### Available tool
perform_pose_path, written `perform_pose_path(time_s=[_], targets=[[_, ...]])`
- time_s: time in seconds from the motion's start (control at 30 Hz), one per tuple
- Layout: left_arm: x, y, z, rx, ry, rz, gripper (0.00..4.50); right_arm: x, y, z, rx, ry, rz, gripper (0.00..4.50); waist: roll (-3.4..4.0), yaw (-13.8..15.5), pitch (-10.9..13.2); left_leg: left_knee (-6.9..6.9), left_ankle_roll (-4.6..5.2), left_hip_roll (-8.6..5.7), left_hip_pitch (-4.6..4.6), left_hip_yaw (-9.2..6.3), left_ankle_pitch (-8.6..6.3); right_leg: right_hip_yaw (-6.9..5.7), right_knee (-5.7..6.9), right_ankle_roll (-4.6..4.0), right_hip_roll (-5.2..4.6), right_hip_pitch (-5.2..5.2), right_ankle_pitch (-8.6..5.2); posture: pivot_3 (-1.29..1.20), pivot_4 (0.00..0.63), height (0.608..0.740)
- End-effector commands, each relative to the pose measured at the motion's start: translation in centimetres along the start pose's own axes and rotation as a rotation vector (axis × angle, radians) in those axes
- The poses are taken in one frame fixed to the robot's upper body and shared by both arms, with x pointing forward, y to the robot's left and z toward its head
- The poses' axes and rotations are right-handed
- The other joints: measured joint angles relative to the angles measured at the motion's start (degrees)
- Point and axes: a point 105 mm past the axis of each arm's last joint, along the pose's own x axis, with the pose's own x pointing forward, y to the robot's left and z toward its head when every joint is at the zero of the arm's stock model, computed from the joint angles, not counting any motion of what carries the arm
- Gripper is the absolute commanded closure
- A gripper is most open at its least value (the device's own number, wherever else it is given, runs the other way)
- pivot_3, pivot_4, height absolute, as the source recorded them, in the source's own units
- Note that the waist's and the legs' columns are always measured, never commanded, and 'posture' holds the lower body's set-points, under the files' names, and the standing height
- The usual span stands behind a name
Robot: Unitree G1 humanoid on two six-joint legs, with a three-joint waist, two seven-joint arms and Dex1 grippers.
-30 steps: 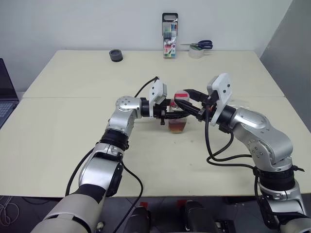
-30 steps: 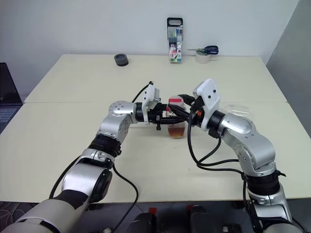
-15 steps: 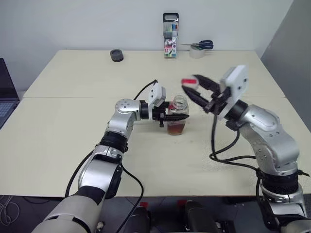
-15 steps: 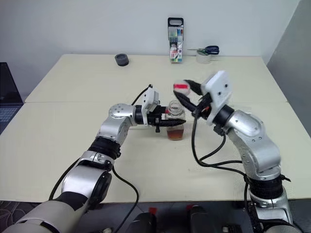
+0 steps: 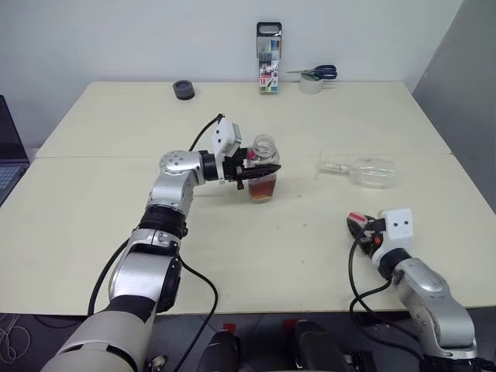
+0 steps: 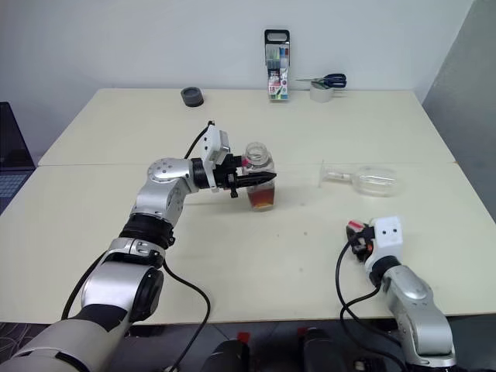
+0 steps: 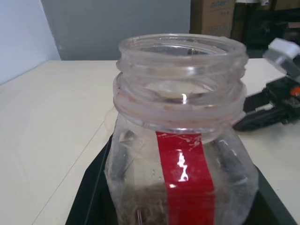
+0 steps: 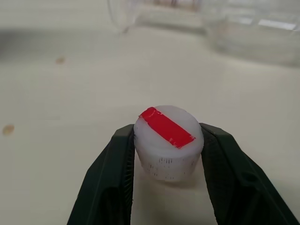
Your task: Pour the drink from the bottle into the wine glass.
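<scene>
Uncapping is done; you are at the cap-disposal step. Your left gripper (image 5: 262, 170) is clamped on the bottle (image 5: 263, 172), which stands open-mouthed and upright, the drink (image 5: 262, 188) low inside, just below the fingers. Your right gripper (image 8: 165, 154) pinches the cap (image 8: 168, 140) just above the table (image 5: 101, 201). The wine glass (image 5: 366, 170) lies on its side, beyond your right gripper. Next: drop the cap, then stand the glass upright before you pour.
</scene>
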Motion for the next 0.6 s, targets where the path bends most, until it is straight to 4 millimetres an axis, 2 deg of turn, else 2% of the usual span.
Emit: perform_pose_path(time_s=[0.03,0.17,0.2,0.4,0.53,0.6], targets=[[-1.2,1.6,2.5,0.059,-0.051,0.068,2.81,-0.2,0.1,0.6,-0.013,-0.011,0.037,2.09,0.0,0.0,0.0,0.0,0.0,0.0,0.0,0.0,0.0,0.0,-0.01,0.0,0.0,0.0,0.0,0.0,0.15,0.74],[-2.0,2.7,3.0,0.06,-0.056,0.14,2.81,-1.0,-1.6,0.0,-0.058,0.07,0.052,2.09,-0.01,0.2,0.0,0.01,0.0,-0.01,-0.01,-0.03,0.0,-0.02,-0.02,0.0,-0.01,0.02,0.0,0.0,0.15,0.74],[-2.2,2.9,3.1,0.061,-0.057,0.155,2.81,-1.3,-2.0,-0.2,-0.084,0.091,0.059,1.97,-0.01,0.23,0.0,0.02,0.0,-0.01,-0.01,-0.04,0.0,-0.03,-0.03,0.0,-0.01,0.05,0.0,0.0,0.15,0.74],[-3.6,3.9,2.9,0.064,-0.035,0.235,2.81,-3.0,-1.6,-1.2,-0.253,0.21,0.197,0.02,-0.05,0.33,-0.03,0.0,0.0,-0.03,-0.02,-0.08,0.0,-0.08,-0.08,0.01,-0.02,0.08,-0.01,0.0,0.15,0.74],[-4.5,4.5,2.8,0.064,-0.021,0.29,2.81,-2.6,-1.6,0.6,-0.338,0.138,0.205,0.0,-0.07,0.31,-0.02,0.02,0.0,-0.01,-0.01,-0.07,0.0,-0.08,-0.07,0.01,-0.01,0.08,-0.01,0.0,0.15,0.74],[-5.4,5.3,2.8,0.076,-0.007,0.359,2.81,-2.3,-0.9,2.9,-0.371,0.043,0.24,0.0,-0.07,0.29,-0.01,0.03,0.0,-0.01,-0.01,-0.07,0.0,-0.08,-0.05,0.01,-0.01,0.08,-0.01,0.0,0.15,0.74]])
